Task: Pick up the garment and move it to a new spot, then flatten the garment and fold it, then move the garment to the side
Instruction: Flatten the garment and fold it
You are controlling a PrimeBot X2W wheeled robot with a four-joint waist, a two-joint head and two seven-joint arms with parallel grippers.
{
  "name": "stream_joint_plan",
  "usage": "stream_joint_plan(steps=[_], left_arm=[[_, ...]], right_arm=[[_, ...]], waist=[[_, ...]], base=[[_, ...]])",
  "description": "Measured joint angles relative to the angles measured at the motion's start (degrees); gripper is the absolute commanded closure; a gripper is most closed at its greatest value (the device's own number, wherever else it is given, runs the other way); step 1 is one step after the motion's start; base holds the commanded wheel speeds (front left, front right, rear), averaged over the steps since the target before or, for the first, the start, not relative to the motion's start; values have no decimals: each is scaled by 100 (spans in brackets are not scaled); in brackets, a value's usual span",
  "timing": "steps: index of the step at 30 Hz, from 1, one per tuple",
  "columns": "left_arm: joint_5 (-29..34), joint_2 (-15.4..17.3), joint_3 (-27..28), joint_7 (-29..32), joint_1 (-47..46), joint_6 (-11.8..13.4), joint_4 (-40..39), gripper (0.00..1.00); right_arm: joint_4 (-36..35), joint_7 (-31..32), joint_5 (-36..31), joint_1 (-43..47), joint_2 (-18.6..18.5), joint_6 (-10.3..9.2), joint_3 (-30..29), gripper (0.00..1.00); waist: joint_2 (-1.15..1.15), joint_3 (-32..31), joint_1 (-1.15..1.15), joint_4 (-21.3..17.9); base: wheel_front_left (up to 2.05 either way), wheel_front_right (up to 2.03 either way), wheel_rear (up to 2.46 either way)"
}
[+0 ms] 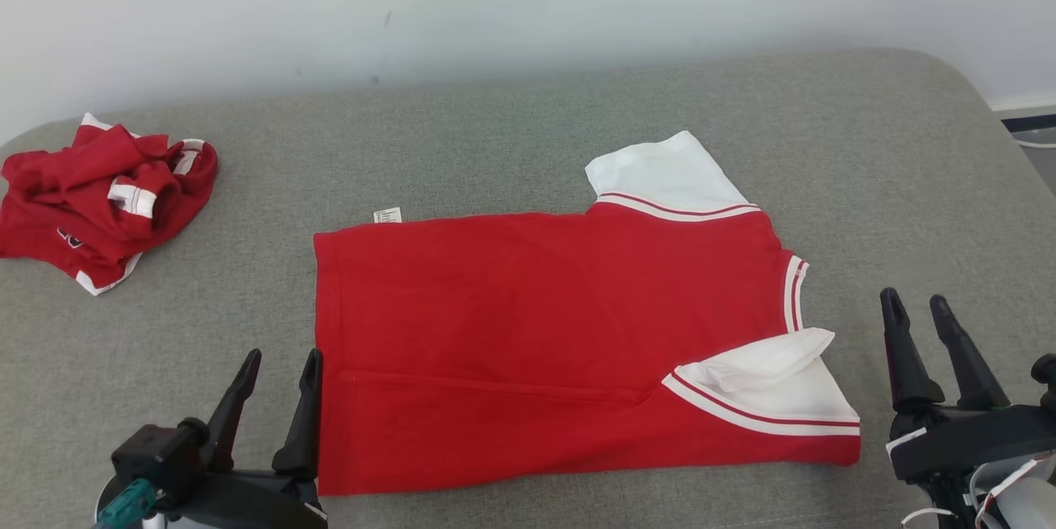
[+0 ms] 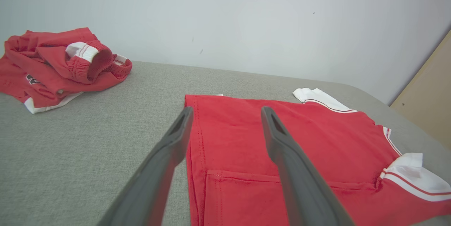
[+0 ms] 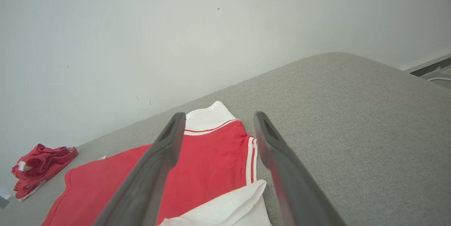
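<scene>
The red shirt [image 1: 536, 331] is found spread flat near the middle of the grey bed [image 1: 495, 125]. Its long axis runs across the head view, with the hem toward the robot's left and the collar and white sleeves toward its right. The far sleeve [image 1: 660, 174] is laid out flat; the near sleeve [image 1: 767, 384] is doubled over on itself. A straight line is noted across the near part of the body, from hem to near sleeve — whether it is a crease or a folded edge cannot be told. A small white label [image 1: 387, 215] is seen at the far hem corner.

The left pincer [image 1: 280, 360] is held spread and empty, just beside the near end of the hem. In the left wrist view its fingers [image 2: 282, 148] are seen either side of the hem edge; contact with the cloth cannot be established. The right pincer [image 1: 914, 298] is likewise spread and empty, placed beyond the collar end, near the doubled sleeve but apart from it.

The governing relation is judged as follows: the shirt lies lengthwise between the two pincers, so each short end is served by the arm on its own side — hem by the left, sleeve end by the right. The left is the nearer to the cloth. Flattening is judged nearly complete, the near sleeve excepted.

A second red garment [image 1: 99, 199] is recorded crumpled at the far left of the bed, well apart from the shirt.
</scene>
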Motion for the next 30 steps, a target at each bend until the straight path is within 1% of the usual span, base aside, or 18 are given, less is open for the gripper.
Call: stream_joint_plan(steps=[3,7,8,12,17,20,24,25,30], left_arm=[[20,-42,1,-37,0,20,-34,0],[67,-116,-35,-43,-3,47,-92,0],[142,-110,-49,-43,-49,47,-88,0],[178,-101,-85,-38,-341,46,-73,0],[179,-26,-101,158,-803,-5,-1,0],[208,22,-123,286,-1126,-12,46,0],[250,69,-179,467,-1518,-63,143,0],[254,81,-186,520,-1617,-103,187,0],[271,114,-216,737,-2113,-138,334,0]], right_arm=[[-219,-2,-194,3,8,-86,-135,0],[-390,-25,-320,18,48,-87,-178,0],[-432,-25,-402,-5,110,-86,-152,0],[-457,-25,-452,-180,113,-59,-123,0],[-221,-27,-324,-791,104,132,-210,0],[-10,-33,-222,-1160,109,181,-249,0],[308,138,-214,-1720,69,252,-237,0],[383,198,-215,-1876,45,271,-222,0],[843,536,-219,-2697,-132,357,-190,0]], waist=[[0,-16,0,-15],[0,12,0,-30],[0,54,0,-43],[0,184,0,-57],[0,437,0,-59],[0,628,0,-53],[0,916,0,-32],[0,990,1,-25],[1,1383,1,24]], base=[[0,0,0],[0,0,0],[0,0,0],[0,0,0],[0,0,0],[0,0,0],[0,0,0],[0,0,0],[0,0,0]])
